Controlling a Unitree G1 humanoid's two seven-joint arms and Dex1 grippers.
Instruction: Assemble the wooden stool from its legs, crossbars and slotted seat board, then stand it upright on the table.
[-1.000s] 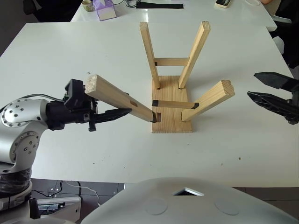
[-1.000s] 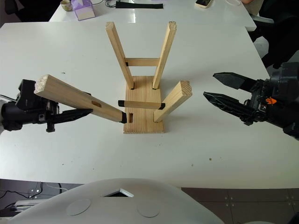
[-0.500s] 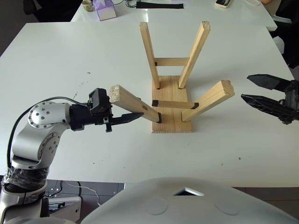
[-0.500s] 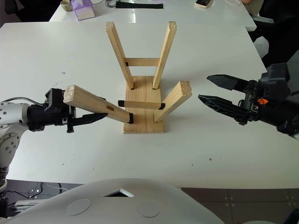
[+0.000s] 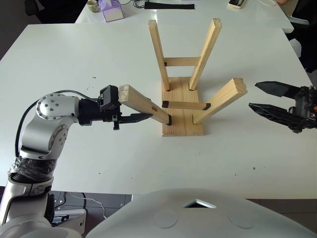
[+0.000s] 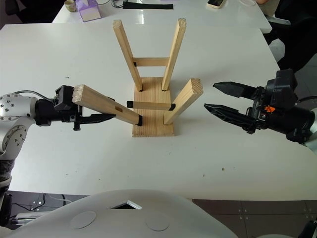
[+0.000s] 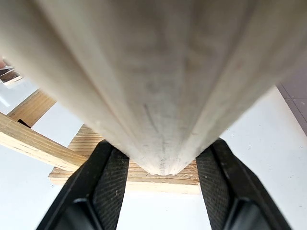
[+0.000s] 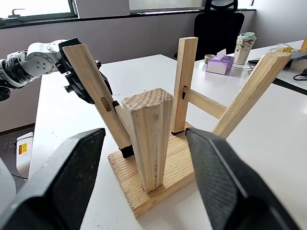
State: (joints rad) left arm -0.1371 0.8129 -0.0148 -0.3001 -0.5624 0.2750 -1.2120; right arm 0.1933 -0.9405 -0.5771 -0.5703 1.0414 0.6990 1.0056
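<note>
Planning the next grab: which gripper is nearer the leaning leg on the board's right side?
Right. The right gripper hangs open just beyond that leaning leg, not touching it; the left gripper is across the seat board, clamped on the other front leg.

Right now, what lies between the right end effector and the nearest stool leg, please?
A bare stretch of white table; the right eye view shows the right end effector clear of that leg.

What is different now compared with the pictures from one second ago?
The left end effector, shut on the front left leg, moved in toward the seat board, raising that leg steeper. The open right end effector came nearer to the front right leg. The two back legs and their crossbar stayed standing in the board.
</note>
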